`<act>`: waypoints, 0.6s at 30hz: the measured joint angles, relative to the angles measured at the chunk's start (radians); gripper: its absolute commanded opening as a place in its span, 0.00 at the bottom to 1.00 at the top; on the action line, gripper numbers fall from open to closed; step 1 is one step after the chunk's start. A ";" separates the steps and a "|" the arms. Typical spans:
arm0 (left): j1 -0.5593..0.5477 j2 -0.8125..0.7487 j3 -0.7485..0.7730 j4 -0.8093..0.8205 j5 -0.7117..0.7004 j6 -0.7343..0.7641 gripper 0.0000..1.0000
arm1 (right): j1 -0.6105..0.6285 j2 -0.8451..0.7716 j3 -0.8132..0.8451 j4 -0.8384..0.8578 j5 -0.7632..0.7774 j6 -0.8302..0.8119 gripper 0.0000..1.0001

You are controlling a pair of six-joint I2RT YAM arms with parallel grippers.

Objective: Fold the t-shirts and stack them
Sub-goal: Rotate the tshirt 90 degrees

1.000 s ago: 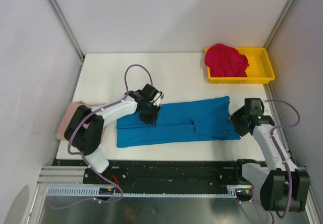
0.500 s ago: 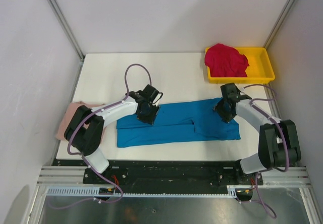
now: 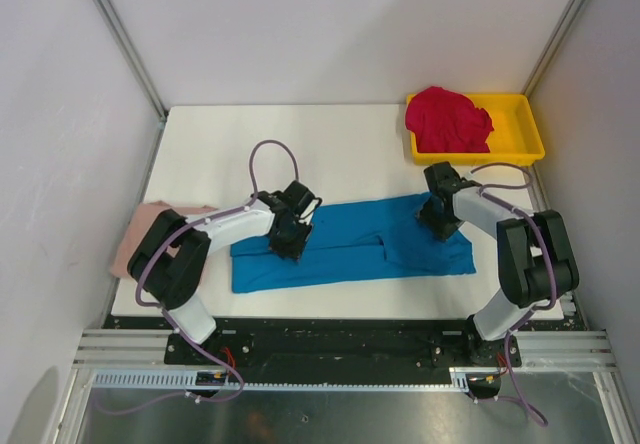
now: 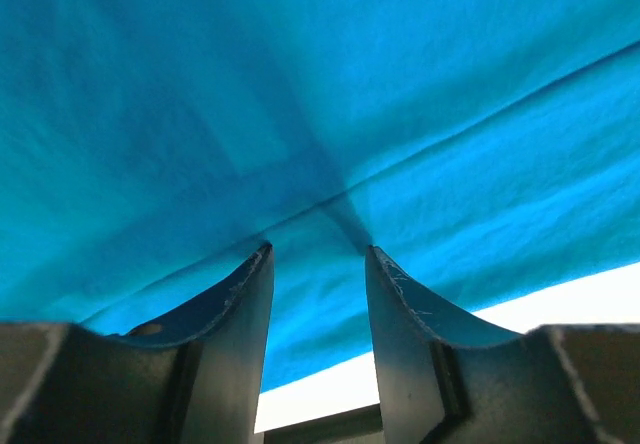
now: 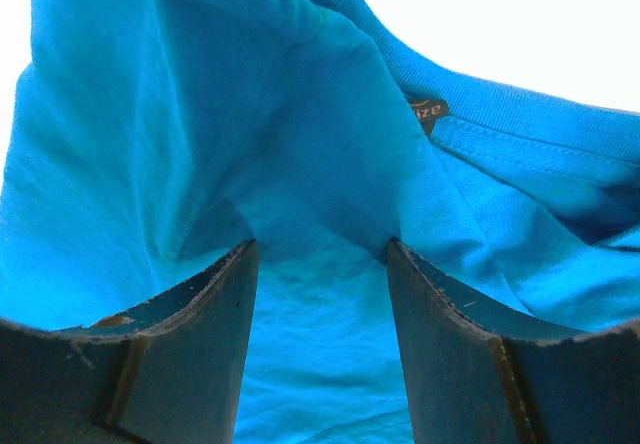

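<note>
The blue t-shirt (image 3: 350,244) is laid in a long band across the near half of the counter (image 3: 200,154), with the left jaws and right jaws spread over it and nothing pinched. Light and limp, it is judged best taken along its far edge, layers together.

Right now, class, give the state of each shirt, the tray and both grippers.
blue t-shirt, folded lengthwise, lying flat on the table.
crimson t-shirt, crumpled, unfolded, in the yellow tray.
pink t-shirt, at the table's left edge, partly hidden.
yellow tray, holding only the crimson t-shirt.
left gripper, open, down on the blue t-shirt.
right gripper, open, at the blue t-shirt's collar end.
</note>
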 measured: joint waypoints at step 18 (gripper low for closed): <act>-0.106 -0.047 -0.085 0.000 0.047 -0.097 0.45 | 0.098 0.193 0.218 -0.011 0.037 -0.077 0.57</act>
